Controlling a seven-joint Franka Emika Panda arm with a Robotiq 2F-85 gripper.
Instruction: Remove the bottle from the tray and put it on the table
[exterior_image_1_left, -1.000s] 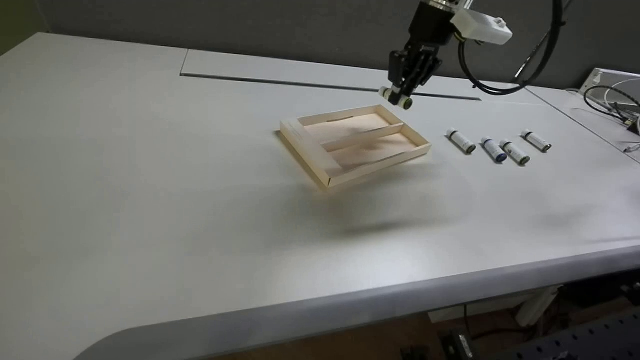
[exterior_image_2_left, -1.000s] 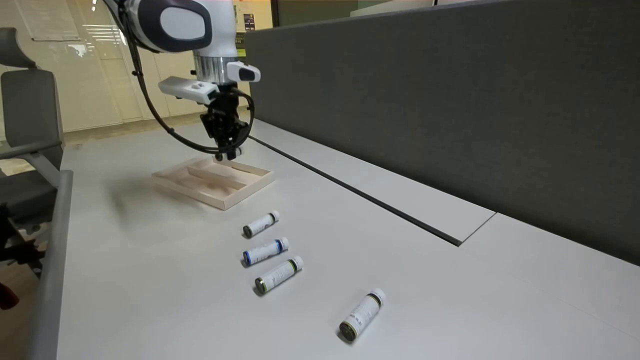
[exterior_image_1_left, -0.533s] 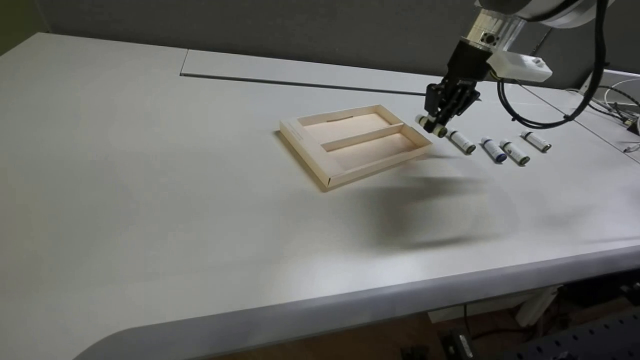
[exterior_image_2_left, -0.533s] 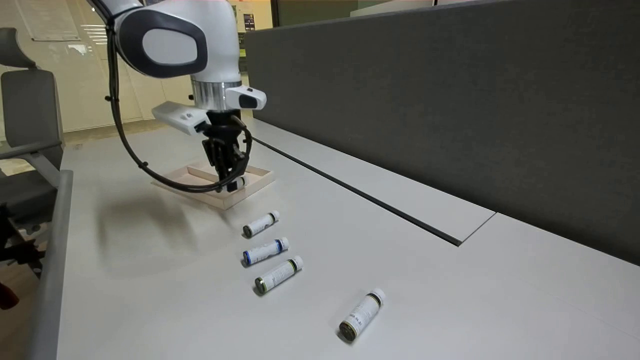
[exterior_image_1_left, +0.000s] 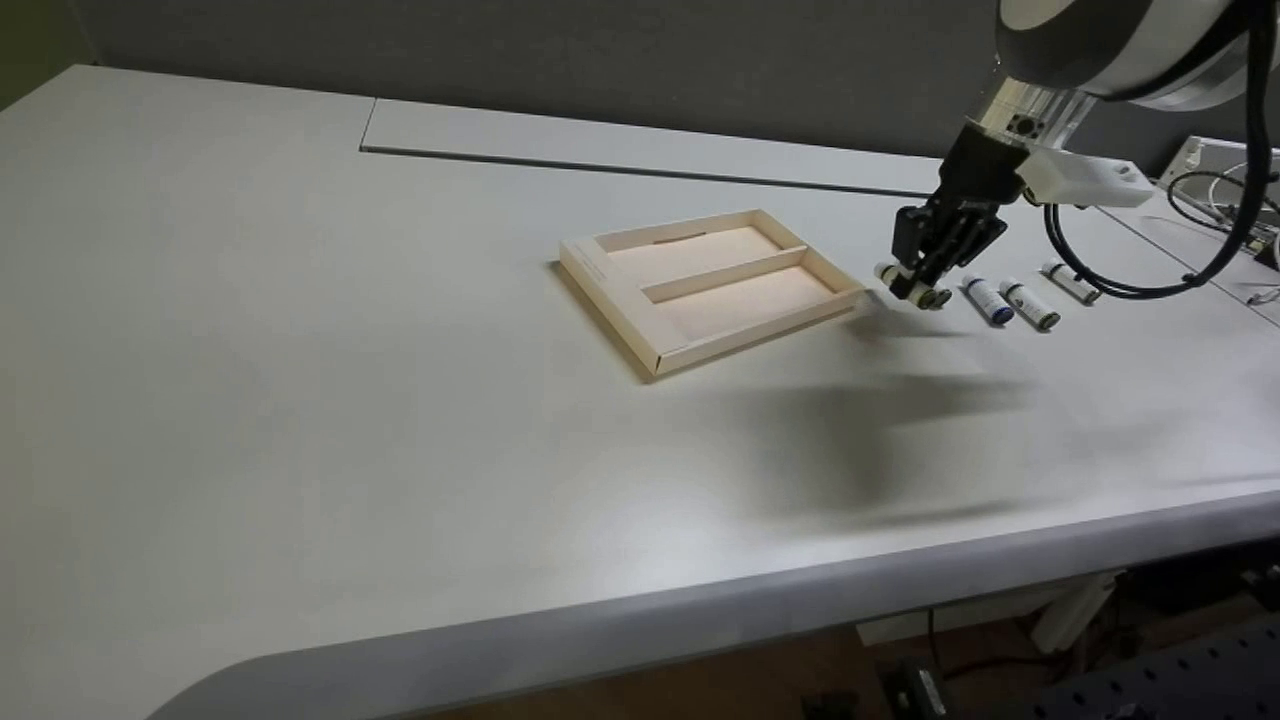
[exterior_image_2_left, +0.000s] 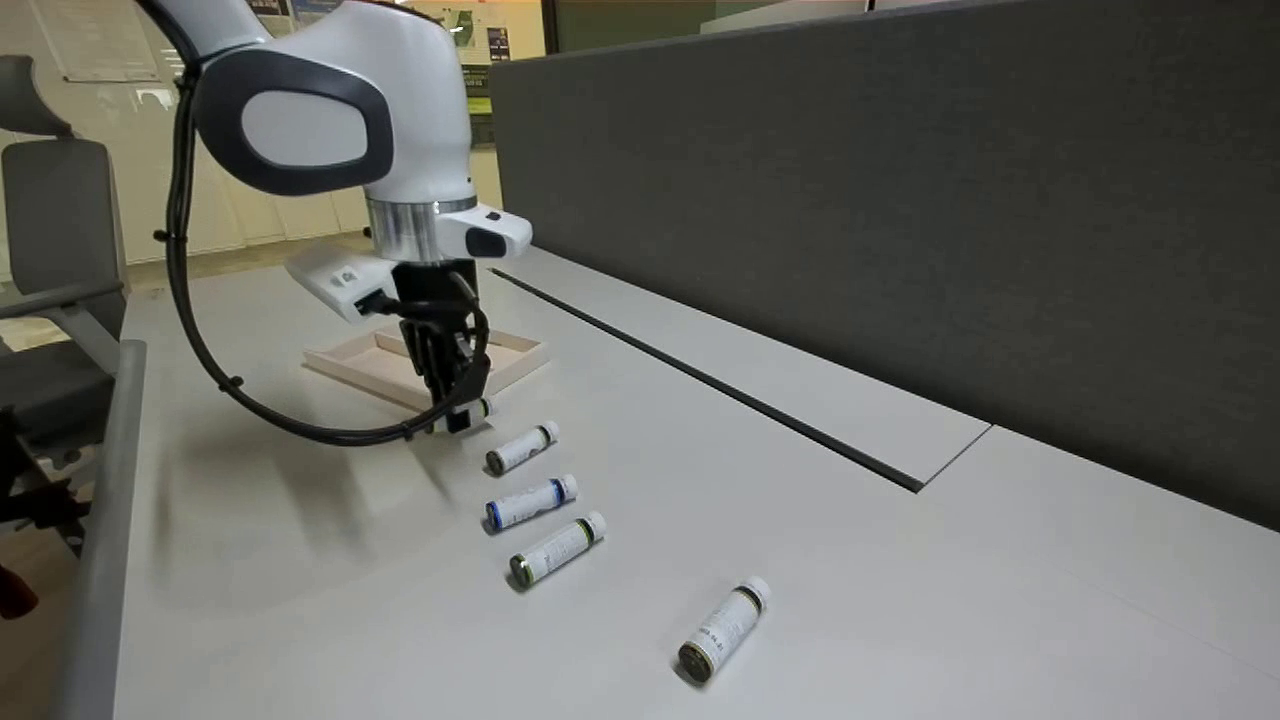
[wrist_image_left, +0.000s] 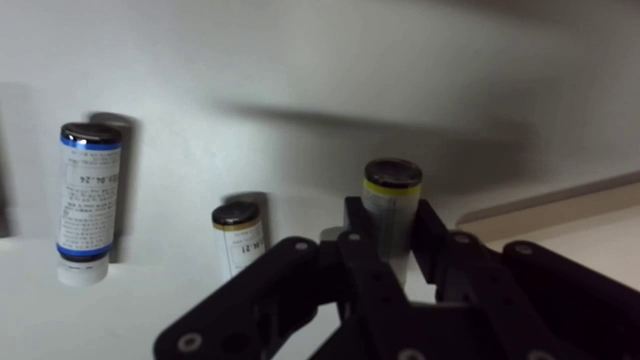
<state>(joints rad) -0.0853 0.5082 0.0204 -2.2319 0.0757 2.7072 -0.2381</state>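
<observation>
The bottle (wrist_image_left: 392, 215) has a white label, yellow band next to the dark end. Gripped around its body, off the tray (exterior_image_1_left: 745, 300) and held above the table (exterior_image_1_left: 400, 420). Wrist view: right of center, dark end toward top of frame. In an exterior view: right of center, upper half, tilted, white cap to upper left, just right of the tray. Tray: shallow pale wood, central divider, flat on the table, upper middle. Table: smooth white-grey, long dark slot.

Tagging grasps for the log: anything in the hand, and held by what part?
Yes: the bottle, pinched in the hand around mid-body; its dark, yellow-banded end and its whitish end both stick out beyond the grip.
</observation>
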